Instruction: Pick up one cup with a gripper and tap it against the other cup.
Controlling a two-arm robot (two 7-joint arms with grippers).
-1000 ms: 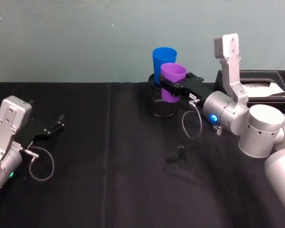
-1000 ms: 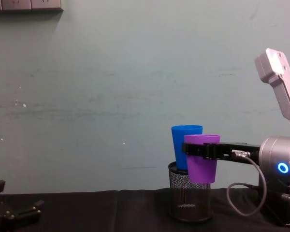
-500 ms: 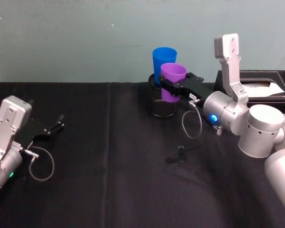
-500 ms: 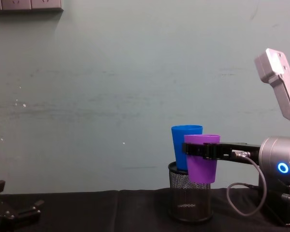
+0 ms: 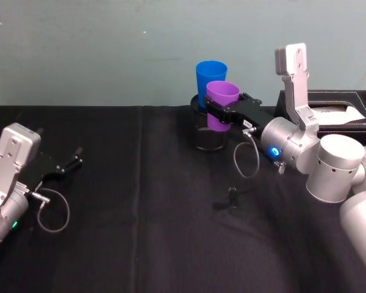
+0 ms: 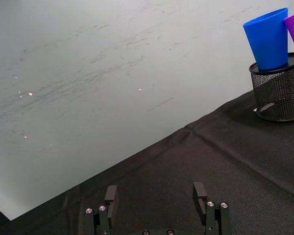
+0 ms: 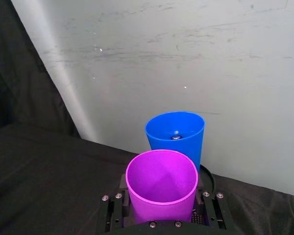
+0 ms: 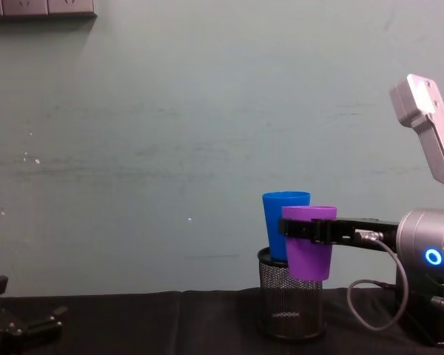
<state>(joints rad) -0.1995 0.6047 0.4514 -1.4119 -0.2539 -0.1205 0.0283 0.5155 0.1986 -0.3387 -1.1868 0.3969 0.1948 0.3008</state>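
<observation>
Right tool (image 5: 218, 113): pinching the purple cup (image 5: 221, 104) just below its rim, one finger on either side. The cup is held upright and clear of the counter (image 5: 140, 201), at upper centre of the head view. In the chest view the purple cup (image 8: 309, 243) overlaps the blue cup (image 8: 283, 225) at centre right; whether the two walls touch cannot be told.

Blue cup (image 5: 210, 77): stands upright on an upturned black mesh holder (image 5: 207, 135) near the back edge of the counter.

Left tool (image 5: 71, 162): parked at lower left of the head view, fingers spread, pinching nothing.

Handling assessment: the purple cup appears to be thin, smooth plastic, likely light and somewhat springy. The tapered, glossy wall could slip downward through the fingers; the present high hold suits it, since the cup widens above the fingers. The blue cup sits loose on the holder and may rock or tip under a firm knock, so a gentle sideways touch near its upper wall is advisable.
</observation>
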